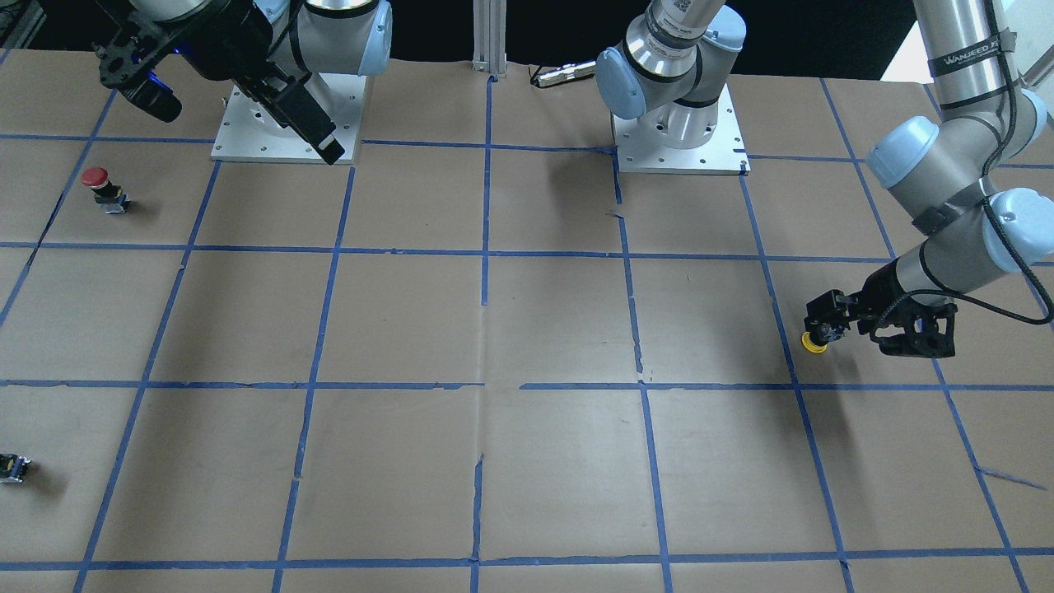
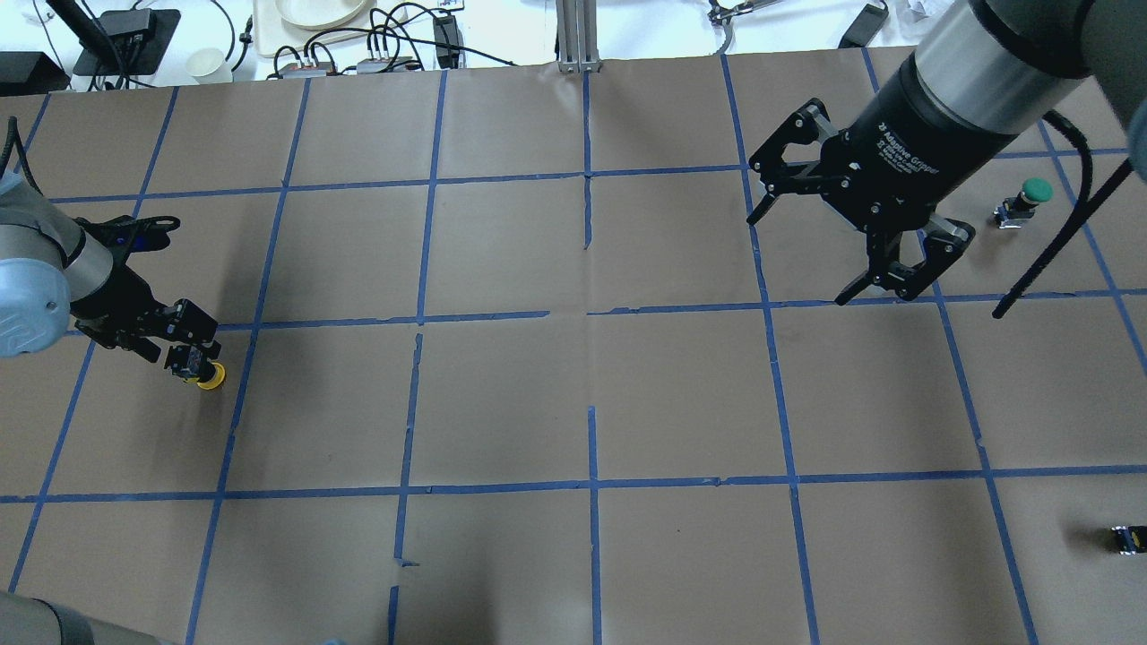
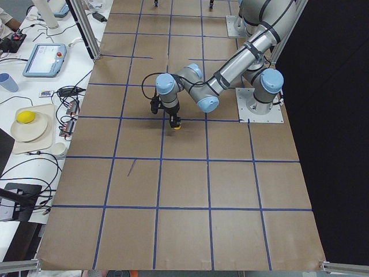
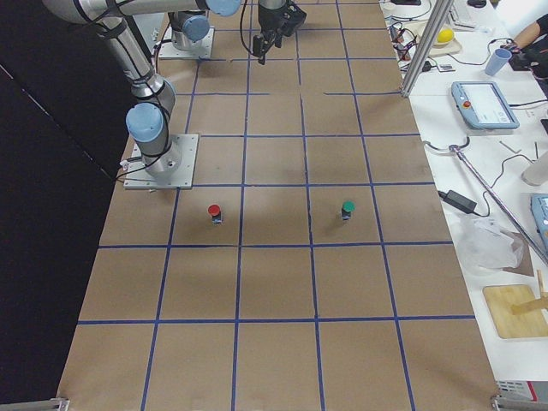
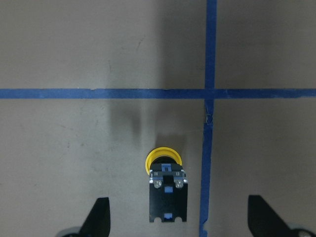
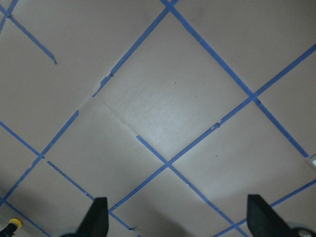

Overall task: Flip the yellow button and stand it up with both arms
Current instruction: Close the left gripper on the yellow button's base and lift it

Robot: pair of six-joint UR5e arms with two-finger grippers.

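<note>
The yellow button (image 5: pixel 168 190) lies on its side on the brown paper, with its yellow cap pointing away from the left wrist camera and its black body toward it. My left gripper (image 5: pixel 178 217) hovers over it, open, with the fingers wide apart on either side of the body and not touching it. The button also shows in the front view (image 1: pixel 814 343) and the overhead view (image 2: pixel 211 376), under the left gripper (image 2: pixel 170 336). My right gripper (image 2: pixel 797 260) is open and empty, held high over the table's right half, far from the button.
A red-capped button (image 1: pixel 103 185) and a green-capped button (image 2: pixel 1030 193) stand on the right arm's side. The red-capped button's black body shows near the right edge of the overhead view. Two arm baseplates (image 1: pixel 675 152) sit at the robot's side. Blue tape lines grid the paper.
</note>
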